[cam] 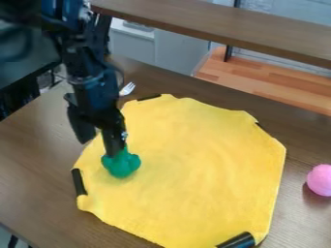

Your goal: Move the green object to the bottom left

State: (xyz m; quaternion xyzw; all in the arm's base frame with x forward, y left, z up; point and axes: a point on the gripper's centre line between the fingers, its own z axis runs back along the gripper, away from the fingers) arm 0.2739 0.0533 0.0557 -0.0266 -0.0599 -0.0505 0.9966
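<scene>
Near the left edge of the yellow cloth [194,164], the green object [121,166] sits under the end effector [115,147], which meets its top; how far that is open, and whether it has hold, cannot be told. The lumpy, rounded thing looks light and probably soft, likelier to squash than break. A gentle grip around its thick middle seems best, since the curved top may slip and dragging could ruck the cloth.
</scene>
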